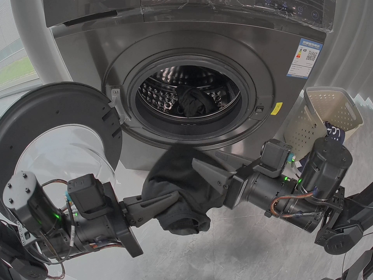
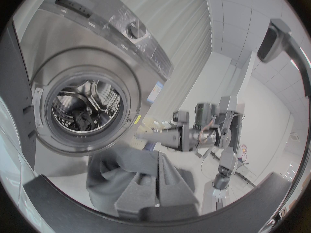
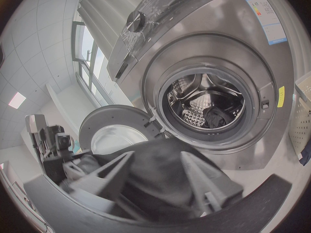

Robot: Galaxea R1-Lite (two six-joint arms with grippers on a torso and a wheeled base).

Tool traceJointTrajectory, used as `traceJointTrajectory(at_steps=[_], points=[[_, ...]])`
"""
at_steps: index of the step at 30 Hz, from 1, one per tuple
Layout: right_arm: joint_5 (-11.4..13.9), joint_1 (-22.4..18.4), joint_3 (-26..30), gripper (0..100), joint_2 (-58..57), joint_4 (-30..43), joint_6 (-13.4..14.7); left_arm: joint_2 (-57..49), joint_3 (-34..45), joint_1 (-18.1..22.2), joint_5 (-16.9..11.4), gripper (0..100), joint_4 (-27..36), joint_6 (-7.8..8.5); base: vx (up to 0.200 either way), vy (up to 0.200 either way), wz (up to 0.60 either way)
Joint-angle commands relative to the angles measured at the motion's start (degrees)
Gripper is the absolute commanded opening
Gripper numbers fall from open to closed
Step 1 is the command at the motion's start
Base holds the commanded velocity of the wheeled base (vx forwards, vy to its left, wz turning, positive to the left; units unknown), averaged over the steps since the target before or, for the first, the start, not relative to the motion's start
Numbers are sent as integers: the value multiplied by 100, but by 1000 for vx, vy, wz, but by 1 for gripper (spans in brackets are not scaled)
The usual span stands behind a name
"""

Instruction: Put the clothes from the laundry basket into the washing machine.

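A dark grey garment hangs in front of the washing machine's open drum, a little below its rim. My left gripper is shut on its lower left part; the pads meet on the cloth. My right gripper comes in from the right, its fingers spread wide with the cloth bunched between them. Another dark garment lies inside the drum. The cream laundry basket stands to the machine's right with dark blue clothing in it.
The round machine door is swung open to the left, close beside my left arm. Grey tiled floor lies under the garment. The basket leans against the machine's right side, behind my right arm.
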Motion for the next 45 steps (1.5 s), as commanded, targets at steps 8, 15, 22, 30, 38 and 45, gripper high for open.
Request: traceJointTrajectory(at_steps=[8, 15, 22, 30, 38, 45], points=[[-7, -99, 670, 100, -161, -1, -168, -64, -198, 291, -12, 0, -851, -358, 0, 0, 0], [-7, -108, 828, 100, -144, -107, -229, -73, -154, 309, -12, 0, -895, -551, 0, 0, 0], [-7, -108, 872, 100, -21, -116, -238, -108, -154, 370, -56, 0, -904, -639, 0, 0, 0], [-15, -398, 722, 100, 340, -414, -405, -117, -145, 370, -179, 0, -922, -639, 0, 0, 0], [2, -574, 555, 100, 709, -933, -466, -82, -145, 370, -249, 0, -1150, -648, 0, 0, 0], [-7, -258, 599, 100, 823, -942, -458, -56, -189, 379, -240, 0, -1150, -648, 0, 0, 0]])
